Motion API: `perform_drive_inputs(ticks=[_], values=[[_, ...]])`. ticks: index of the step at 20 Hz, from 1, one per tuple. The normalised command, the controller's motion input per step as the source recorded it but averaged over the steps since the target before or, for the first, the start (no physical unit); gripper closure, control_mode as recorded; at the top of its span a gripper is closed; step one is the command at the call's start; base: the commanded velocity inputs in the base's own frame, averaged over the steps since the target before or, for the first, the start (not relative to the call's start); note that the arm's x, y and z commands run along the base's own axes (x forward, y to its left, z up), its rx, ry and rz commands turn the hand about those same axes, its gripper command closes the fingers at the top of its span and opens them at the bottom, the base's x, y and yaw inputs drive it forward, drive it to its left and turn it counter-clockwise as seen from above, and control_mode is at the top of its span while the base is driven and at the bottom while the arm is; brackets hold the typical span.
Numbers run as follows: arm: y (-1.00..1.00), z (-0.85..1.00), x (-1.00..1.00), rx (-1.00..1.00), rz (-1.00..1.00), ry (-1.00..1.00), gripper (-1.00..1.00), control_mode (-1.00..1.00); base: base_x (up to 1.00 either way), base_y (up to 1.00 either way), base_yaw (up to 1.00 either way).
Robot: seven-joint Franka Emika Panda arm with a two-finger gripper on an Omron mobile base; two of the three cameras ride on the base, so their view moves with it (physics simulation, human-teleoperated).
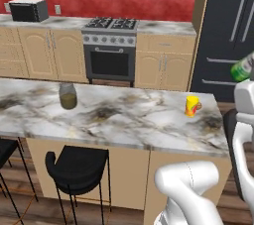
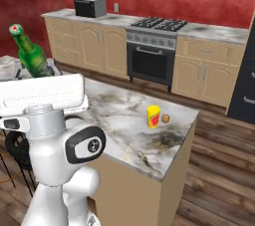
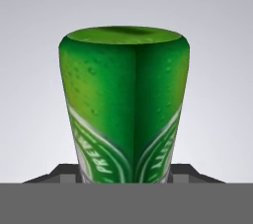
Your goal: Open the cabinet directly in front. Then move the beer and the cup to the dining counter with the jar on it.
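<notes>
Beer peeks in at 3 o'clock of the left base view, a shiny green glass end above the white arm. Below it runs the dining counter, a long flat top of white-grey marble with dark and gold veins on a tan wood base. The jar stands on it at about 9 o'clock, clear round glass with olive-brown stuff inside. The cup stands on the same top at 3 o'clock, small, yellow and smooth, well apart from the jar. A black stool with thin legs sits at 7 o'clock.

From the right base view, the beer is at 10 o'clock, a slim green bottle with a long neck, leaning over and held up in the air above the white arm. The cup stands on the marble near the middle, with a small brown ball just beside it. A steel stove stands against the red wall at 12 o'clock.

Up close in the hand view, the beer is a fat green tube with tiny bumps like water drops and a white label. The gripper has its dark tips at 6 o'clock, squeezing the bottle from both sides.
</notes>
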Motion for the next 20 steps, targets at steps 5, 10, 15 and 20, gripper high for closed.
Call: perform_drive_inputs(ticks=[5, 10, 15, 20], values=[[-0.83, -0.08, -0.38, 0.01, 0.01, 0.0, 1.0, -1.0, 0.0, 0.0, 0.0], [-0.91, -0.23, -0.41, 0.0, 0.03, 0.0, 1.0, -1.0, 0.0, 0.0, 0.0], [-0.9, -0.37, -0.39, 0.0, 0.01, 0.04, 1.0, -1.0, 0.0, 0.0, 0.0], [-0.83, -0.48, -0.25, 0.0, 0.01, 0.13, 1.0, -1.0, 0.0, 0.0, 0.0]])
